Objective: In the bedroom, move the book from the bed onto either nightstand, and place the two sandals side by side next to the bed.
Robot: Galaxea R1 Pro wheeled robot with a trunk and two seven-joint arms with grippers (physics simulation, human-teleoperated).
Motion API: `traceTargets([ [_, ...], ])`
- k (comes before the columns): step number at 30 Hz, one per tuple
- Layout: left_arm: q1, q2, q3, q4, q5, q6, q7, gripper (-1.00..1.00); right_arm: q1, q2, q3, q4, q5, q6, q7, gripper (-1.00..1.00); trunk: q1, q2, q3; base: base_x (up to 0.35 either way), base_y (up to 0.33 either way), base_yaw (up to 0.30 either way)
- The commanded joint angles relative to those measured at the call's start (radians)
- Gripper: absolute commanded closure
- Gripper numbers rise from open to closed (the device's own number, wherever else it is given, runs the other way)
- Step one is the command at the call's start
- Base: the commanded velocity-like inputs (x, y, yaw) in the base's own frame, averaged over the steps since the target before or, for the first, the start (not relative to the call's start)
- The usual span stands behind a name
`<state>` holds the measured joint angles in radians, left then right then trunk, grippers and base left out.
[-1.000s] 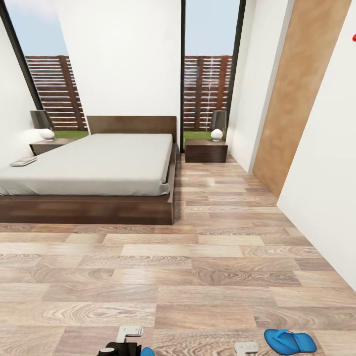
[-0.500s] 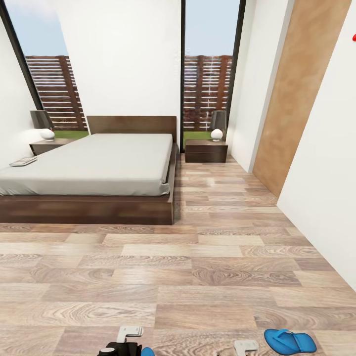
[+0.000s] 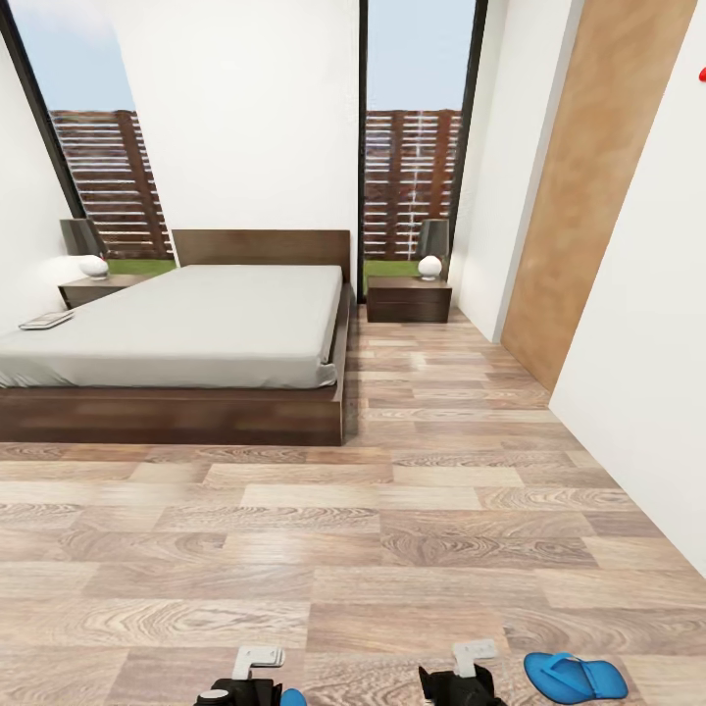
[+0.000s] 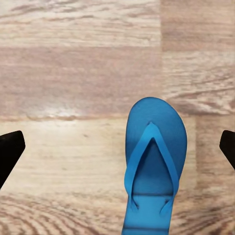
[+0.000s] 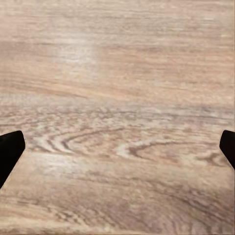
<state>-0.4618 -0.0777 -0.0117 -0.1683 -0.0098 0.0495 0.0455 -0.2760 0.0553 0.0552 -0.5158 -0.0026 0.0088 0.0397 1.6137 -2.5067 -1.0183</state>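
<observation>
We see the book (image 3: 46, 320) lying flat at the nine o'clock edge of the grey bed (image 3: 196, 328). A dark nightstand (image 3: 409, 299) stands just beside the bed at two o'clock, another nightstand (image 3: 90, 289) at ten. One blue sandal (image 3: 575, 677) lies flat on the wood floor at five o'clock; a second sandal (image 4: 154, 166) lies strap-up, well apart from it.

Blue sandals (image 3: 575, 677) on plank floor (image 3: 392, 549)
</observation>
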Motion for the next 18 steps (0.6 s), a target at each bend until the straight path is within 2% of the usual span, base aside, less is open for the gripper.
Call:
traceTargets([
  [1, 0.000, 0.000, -0.001, -0.002, -0.001, 0.005, 0.004, -1.00, 0.000, 0.000, 0.001, -0.001, 0.000, 0.001, 0.002, -1.00, 0.000, 0.000, -0.001, 0.000, 0.000, 0.000],
  [7, 0.000, 0.000, -0.002, -0.002, -0.001, 0.004, 0.004, -1.00, 0.000, 0.004, 0.016, -0.090, -0.001, 0.091, 0.002, -1.00, 0.000, 0.000, -0.001, 0.000, 0.000, 0.000],
  [9, 0.000, 0.000, -0.002, -0.003, -0.001, 0.002, 0.004, -1.00, 0.000, 0.006, 0.022, -0.144, -0.001, 0.151, 0.003, -1.00, 0.000, 0.000, -0.001, 0.000, 0.000, 0.000],
  [11, 0.000, -0.001, -0.002, -0.003, -0.001, 0.001, 0.004, -1.00, 0.000, 0.008, 0.027, -0.200, -0.002, 0.207, 0.003, -1.00, 0.001, -0.001, -0.009, 0.000, 0.000, 0.000],
  [18, 0.000, -0.001, -0.002, -0.003, 0.000, 0.000, 0.004, -1.00, 0.003, 0.008, 0.043, -0.282, -0.003, 0.284, 0.003, -1.00, 0.004, -0.002, -0.036, 0.000, 0.000, 0.000],
])
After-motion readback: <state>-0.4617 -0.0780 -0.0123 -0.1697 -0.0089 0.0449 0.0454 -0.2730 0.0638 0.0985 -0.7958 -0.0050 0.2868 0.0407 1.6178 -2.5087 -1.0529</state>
